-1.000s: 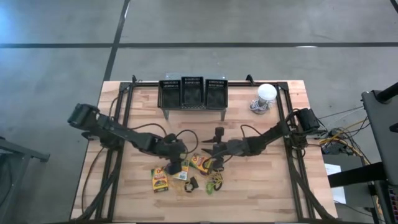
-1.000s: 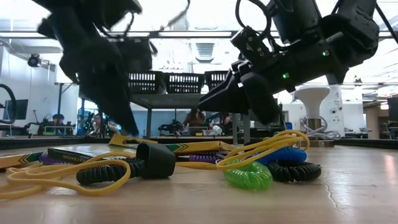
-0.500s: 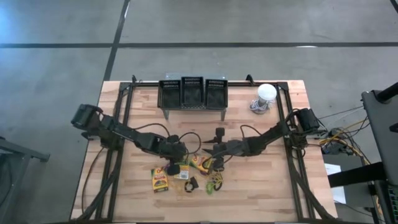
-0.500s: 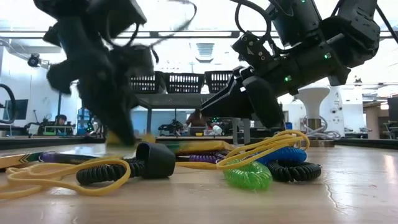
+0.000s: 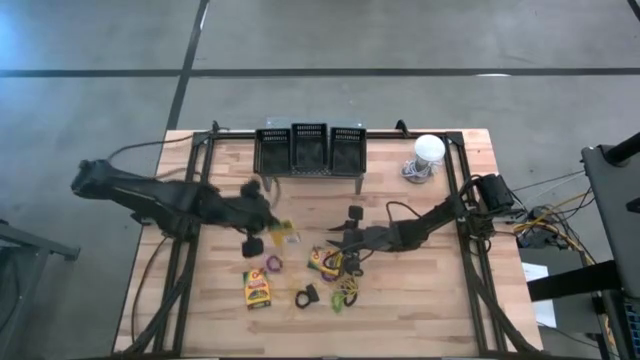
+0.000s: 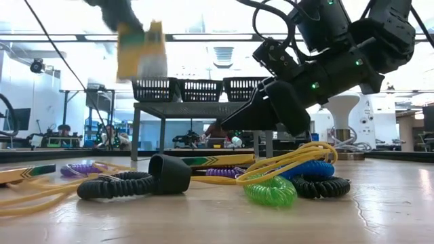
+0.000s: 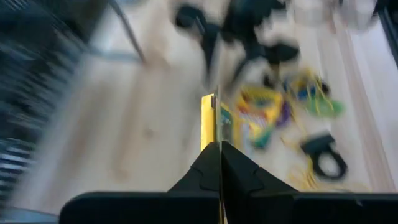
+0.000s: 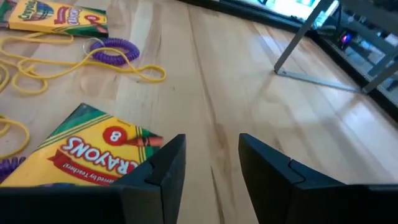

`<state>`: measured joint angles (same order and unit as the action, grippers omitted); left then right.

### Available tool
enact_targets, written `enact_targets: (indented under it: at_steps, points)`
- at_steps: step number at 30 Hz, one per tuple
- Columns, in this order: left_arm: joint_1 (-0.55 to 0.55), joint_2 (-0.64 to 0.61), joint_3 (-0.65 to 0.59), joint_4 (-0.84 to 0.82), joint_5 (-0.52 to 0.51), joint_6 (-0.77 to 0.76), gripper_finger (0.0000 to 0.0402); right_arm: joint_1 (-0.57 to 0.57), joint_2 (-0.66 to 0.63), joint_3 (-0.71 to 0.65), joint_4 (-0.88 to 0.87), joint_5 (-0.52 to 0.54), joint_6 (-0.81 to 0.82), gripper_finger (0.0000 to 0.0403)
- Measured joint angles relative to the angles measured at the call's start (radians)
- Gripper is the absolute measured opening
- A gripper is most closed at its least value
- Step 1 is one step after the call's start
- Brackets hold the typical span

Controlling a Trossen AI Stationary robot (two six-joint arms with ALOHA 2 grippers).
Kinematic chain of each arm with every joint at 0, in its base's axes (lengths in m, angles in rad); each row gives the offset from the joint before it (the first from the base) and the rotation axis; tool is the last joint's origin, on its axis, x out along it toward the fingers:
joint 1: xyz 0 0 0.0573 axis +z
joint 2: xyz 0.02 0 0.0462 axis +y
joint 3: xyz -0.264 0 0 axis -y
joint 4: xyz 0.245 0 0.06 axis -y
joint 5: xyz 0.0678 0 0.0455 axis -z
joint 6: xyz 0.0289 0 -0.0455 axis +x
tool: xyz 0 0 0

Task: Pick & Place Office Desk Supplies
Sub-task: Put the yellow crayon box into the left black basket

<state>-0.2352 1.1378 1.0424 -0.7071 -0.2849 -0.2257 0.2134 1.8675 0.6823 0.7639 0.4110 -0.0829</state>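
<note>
A yellow-and-green crayon box (image 5: 287, 236) hangs high above the table's left half, with my left gripper (image 7: 219, 148) shut on it; the low view shows the box (image 6: 141, 49) blurred near the top. My right gripper (image 8: 211, 163) stands open, low over the table's middle, beside a second crayon box (image 8: 93, 152) that lies flat. A third crayon box (image 5: 257, 288) lies flat near the front. A purple coiled band (image 8: 112, 48), yellow bands (image 8: 37, 70) and a black clip (image 5: 305, 296) lie loose on the wood. My left gripper pinches the crayon box's two broad faces between its fingers, at the end nearest the wrist (image 7: 211, 134). The fingers slant downward, and the box sticks out beyond them, seen edge-on. It is lifted clear of the table. My right gripper: one finger (image 8: 165, 168) overlaps the flat box's edge; whether they touch I cannot tell.
A grey shelf with three black baskets (image 5: 310, 150) stands at the table's far edge, a white bulb-like object (image 5: 428, 150) to its right. A tangle of green, blue and black coils (image 6: 285, 184) lies near the front. Bare wood lies far left and far right.
My left gripper has taken hold of a crayon box among the pile and risen steeply with it, drawing back toward the table's far left. The box went from lying on the table to hanging clear, high up. My right gripper has kept its place.
</note>
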Motion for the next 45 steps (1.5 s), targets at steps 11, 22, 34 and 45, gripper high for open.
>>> enact_targets:
  at_steps: [11,22,34,45]
  points:
    - [0.126,-0.013,0.289,-0.069,-0.446,0.562,0.0001,0.0,0.0,0.0,-0.006,0.0,0.032,0.0132]
    - [0.551,0.036,0.23,0.02,-0.242,0.785,0.0001,-0.002,0.0,0.0,-0.005,0.0,0.01,0.0132]
    - [0.631,0.118,0.131,0.108,-0.247,1.01,0.0014,-0.002,0.0,0.0,-0.013,0.0,0.024,0.0124]
    - [0.631,0.119,0.051,0.113,-0.248,1.045,0.0092,-0.002,0.0,0.0,-0.027,0.0,0.028,0.0125]
